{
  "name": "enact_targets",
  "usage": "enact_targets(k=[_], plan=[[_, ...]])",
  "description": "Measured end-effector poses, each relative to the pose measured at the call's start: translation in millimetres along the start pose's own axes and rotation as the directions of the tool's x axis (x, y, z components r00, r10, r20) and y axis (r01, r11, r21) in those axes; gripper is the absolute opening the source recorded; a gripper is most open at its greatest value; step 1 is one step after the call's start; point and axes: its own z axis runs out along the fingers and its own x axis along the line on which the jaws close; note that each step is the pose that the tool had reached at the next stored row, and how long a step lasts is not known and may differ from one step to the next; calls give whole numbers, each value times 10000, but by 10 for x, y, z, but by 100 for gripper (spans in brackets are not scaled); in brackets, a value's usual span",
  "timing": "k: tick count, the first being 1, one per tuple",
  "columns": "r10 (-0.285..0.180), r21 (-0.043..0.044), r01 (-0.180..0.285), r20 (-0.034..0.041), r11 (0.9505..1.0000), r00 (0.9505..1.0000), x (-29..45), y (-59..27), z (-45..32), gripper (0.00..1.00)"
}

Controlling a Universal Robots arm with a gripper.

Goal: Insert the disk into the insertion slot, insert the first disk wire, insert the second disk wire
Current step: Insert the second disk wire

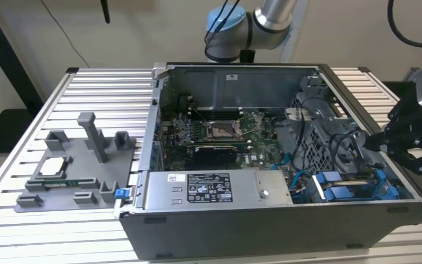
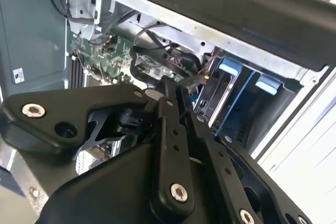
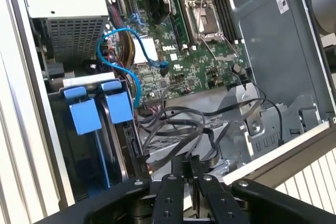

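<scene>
Disk (image 1: 331,180): seated in insertion slot (image 1: 372,184) of grey drive cage, at roughly 4 o'clock corner of open computer case (image 1: 270,231) in exterior view, beside second blue-framed drive (image 1: 340,193); two blue fronts counted. Gripper (image 1: 409,148) reaches in over case wall at 3 o'clock, near cage, apart from disk. Jaws together, holding black disk wire. Case sits on slatted bench (image 1: 86,93).

An open computer case (image 1: 270,231) lies on a slatted metal table (image 1: 94,88), its green motherboard (image 1: 218,132) exposed beside a grey power supply (image 1: 218,190). A grey fixture tray (image 1: 79,165) sits near the table's edge at the exterior view's left, a blue cable (image 3: 118,45) curling inside the case.
</scene>
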Motion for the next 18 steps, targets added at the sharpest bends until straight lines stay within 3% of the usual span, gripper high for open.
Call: enact_targets(k=[8, 13, 18], plan=[[32, -58, -32, -7, 10000, 10000, 47, 210, -10, 0], [23, -36, -23, -100, 10000, 9999, 102, 395, 6, 0], [9, -34, -10, -100, 10000, 9999, 107, 411, 8, 0]])
